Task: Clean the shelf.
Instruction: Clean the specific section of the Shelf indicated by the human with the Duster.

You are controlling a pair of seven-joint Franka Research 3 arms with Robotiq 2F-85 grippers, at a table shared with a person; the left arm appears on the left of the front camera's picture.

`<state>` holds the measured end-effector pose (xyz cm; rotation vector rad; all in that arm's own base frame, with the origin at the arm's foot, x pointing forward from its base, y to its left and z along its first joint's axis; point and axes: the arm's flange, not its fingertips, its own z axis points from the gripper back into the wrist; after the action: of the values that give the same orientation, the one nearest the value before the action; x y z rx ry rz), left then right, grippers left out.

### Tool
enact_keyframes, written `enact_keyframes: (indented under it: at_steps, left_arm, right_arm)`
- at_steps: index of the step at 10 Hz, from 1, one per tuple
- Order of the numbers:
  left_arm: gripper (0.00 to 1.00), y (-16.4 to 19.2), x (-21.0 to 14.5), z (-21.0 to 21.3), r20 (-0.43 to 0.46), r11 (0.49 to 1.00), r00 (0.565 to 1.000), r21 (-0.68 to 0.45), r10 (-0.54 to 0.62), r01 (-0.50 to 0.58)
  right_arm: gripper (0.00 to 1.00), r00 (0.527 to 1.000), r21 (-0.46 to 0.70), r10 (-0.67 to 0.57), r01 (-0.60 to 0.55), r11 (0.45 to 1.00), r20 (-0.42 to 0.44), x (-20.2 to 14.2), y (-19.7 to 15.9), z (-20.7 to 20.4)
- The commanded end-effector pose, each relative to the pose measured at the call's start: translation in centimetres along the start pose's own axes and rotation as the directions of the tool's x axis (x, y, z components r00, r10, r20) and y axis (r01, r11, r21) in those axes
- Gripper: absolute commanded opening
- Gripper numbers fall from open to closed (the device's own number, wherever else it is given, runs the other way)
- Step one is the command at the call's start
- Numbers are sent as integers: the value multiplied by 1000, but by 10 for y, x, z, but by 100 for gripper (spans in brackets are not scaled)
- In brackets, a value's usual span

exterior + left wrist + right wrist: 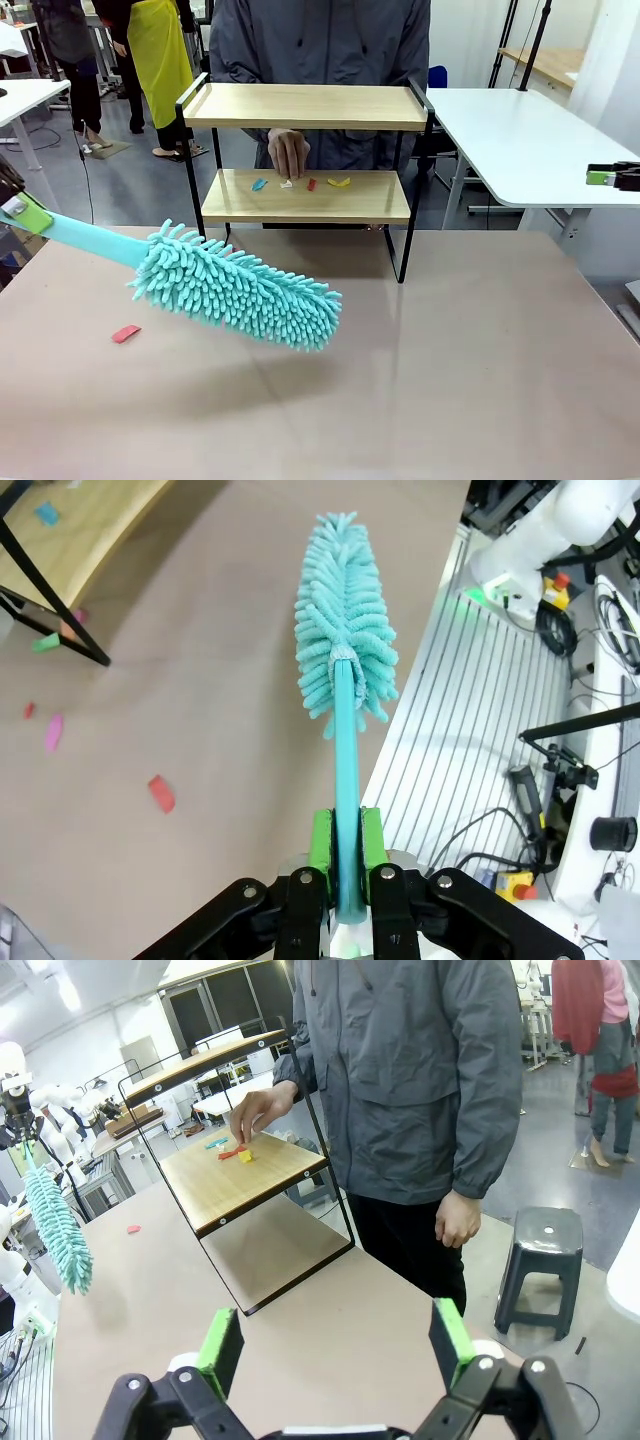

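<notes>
Two-tier shelf (305, 105) stands at the far side of the counter (460, 380), centre, directly in front of a person. The person's hand (288, 152) reaches down to the lower board, fingertips among small scraps (300, 184): blue, white, red, yellow.

Robot's left end effector (346, 842) is clenched on the teal handle of a fluffy duster (235, 290). The duster head hangs over the counter, left of centre, apart from the shelf. One red scrap (126, 333) lies on the counter near the duster.

Robot's right end effector (335, 1345) is released, green pads spread wide with nothing between them, off beyond the counter's right side.
</notes>
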<state>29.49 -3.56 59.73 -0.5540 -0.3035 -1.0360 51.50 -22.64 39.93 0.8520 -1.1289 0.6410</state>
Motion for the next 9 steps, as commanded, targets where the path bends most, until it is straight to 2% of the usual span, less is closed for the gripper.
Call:
enact_keyframes:
  at_steps: [1, 9]
  left_arm:
    - [14, 0, 0, 2, 17, 1000, 1000, 0, -6, 6]
    - [14, 0, 0, 2, 17, 1000, 1000, 0, -6, 6]
  right_arm:
    - [100, 1000, -4, 5, -5, 1000, 0, 2, 2, -2]
    - [100, 1000, -4, 5, -5, 1000, 0, 2, 2, -2]
